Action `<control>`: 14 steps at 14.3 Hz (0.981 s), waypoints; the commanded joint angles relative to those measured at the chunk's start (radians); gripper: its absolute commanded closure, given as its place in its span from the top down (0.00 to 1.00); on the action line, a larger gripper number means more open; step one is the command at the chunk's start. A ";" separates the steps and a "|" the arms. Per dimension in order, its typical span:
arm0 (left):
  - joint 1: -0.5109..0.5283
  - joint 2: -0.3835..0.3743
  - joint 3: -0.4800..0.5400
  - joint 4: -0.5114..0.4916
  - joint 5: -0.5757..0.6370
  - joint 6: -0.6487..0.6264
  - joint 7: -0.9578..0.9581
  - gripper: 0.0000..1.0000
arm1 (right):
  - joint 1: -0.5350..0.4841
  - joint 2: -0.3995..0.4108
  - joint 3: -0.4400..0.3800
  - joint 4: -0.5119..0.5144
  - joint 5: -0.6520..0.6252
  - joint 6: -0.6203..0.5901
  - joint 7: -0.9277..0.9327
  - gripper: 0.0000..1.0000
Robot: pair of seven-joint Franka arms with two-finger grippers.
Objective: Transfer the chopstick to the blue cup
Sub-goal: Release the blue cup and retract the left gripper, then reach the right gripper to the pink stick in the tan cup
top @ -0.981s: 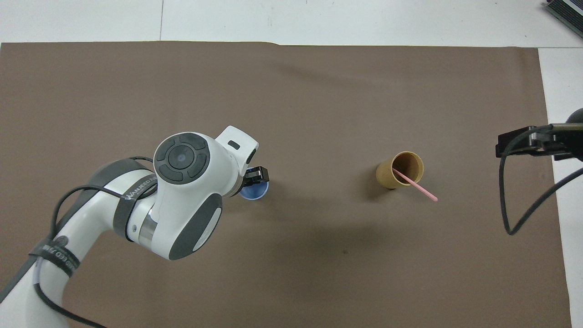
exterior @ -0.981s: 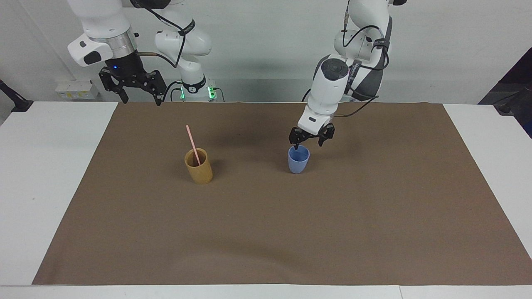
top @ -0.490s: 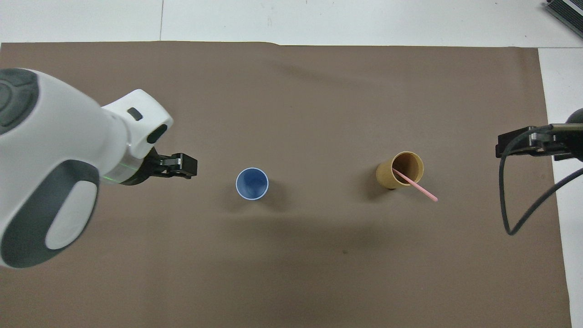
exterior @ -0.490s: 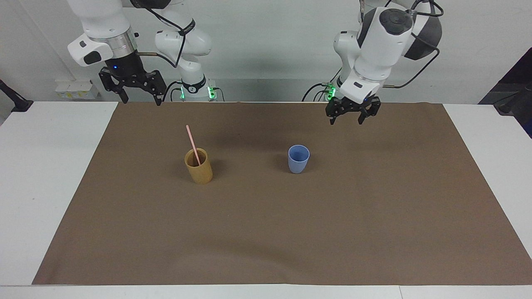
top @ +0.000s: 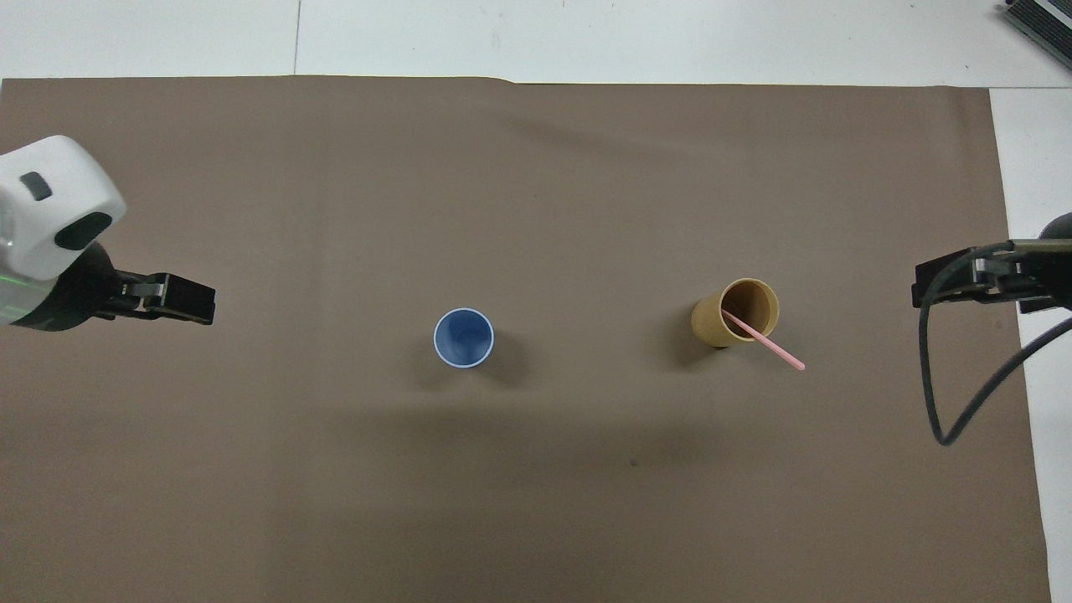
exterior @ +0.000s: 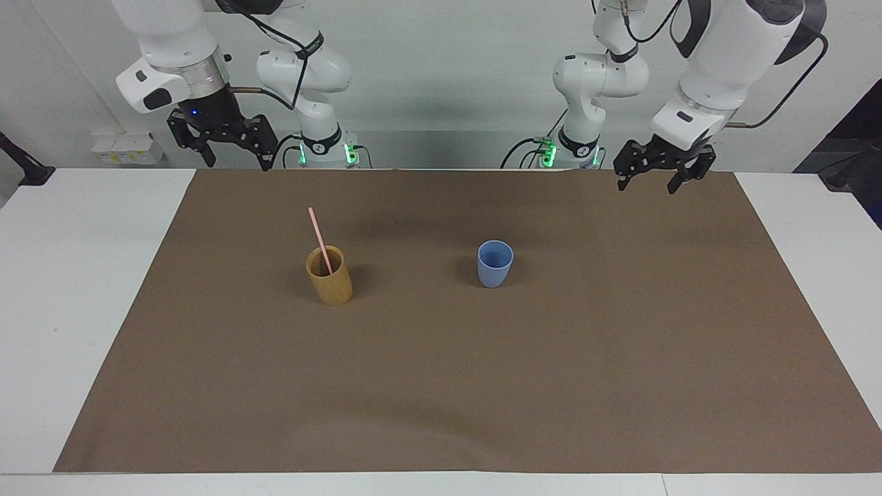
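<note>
Upper left of the facing frame: right tool (exterior: 236,164), spread wide and empty, hanging above the top edge of the brown mat (exterior: 441,386) on the white bench (exterior: 69,275). Left of centre, standing on the mat: tan wooden cup (exterior: 331,282), with the pink chopstick (exterior: 318,234) inside, leaning on the rim, poking well above it and tilted toward the upper left. Just right of centre, well apart from the wooden cup and level with it: blue cup (exterior: 495,269), upright and empty. Upper right: left tool (exterior: 646,184), likewise spread and holding nothing, up in the air over the mat's top edge, well away from both cups.

Judged as the very opening of the transfer: nothing gripped, chopstick not yet out of the wooden cup. Next, by this reading: bringing the right tool, the one at the wooden cup's end of the bench, down over the stick's free upper part. Then pinching across the thin shaft, lifting along its lean until clear of the rim, carrying across and lowering tip-first into the blue cup. Called for: a centred, firm pinch on a very slim target and a steady lift, to avoid tipping the wooden cup or swivelling the stick in the grip.
</note>
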 commanded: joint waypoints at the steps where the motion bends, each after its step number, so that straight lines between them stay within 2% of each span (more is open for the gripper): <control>1: 0.035 -0.004 -0.010 0.021 0.015 -0.041 0.012 1.00 | 0.004 -0.075 0.012 -0.139 0.024 0.131 -0.015 1.00; 3: 0.041 -0.015 -0.007 0.021 0.015 -0.055 0.012 1.00 | 0.030 -0.086 0.012 -0.210 0.024 0.167 -0.015 1.00; 7: 0.043 -0.027 0.001 0.021 0.015 -0.070 0.010 1.00 | 0.067 -0.089 0.012 -0.290 0.033 0.261 -0.014 1.00; 11: 0.041 -0.038 0.005 0.016 0.015 -0.072 0.010 1.00 | 0.072 -0.179 0.012 -0.493 0.085 0.397 -0.015 1.00; 14: 0.041 -0.041 0.005 0.015 0.015 -0.076 0.013 1.00 | 0.101 -0.188 0.012 -0.561 0.088 0.455 -0.027 0.94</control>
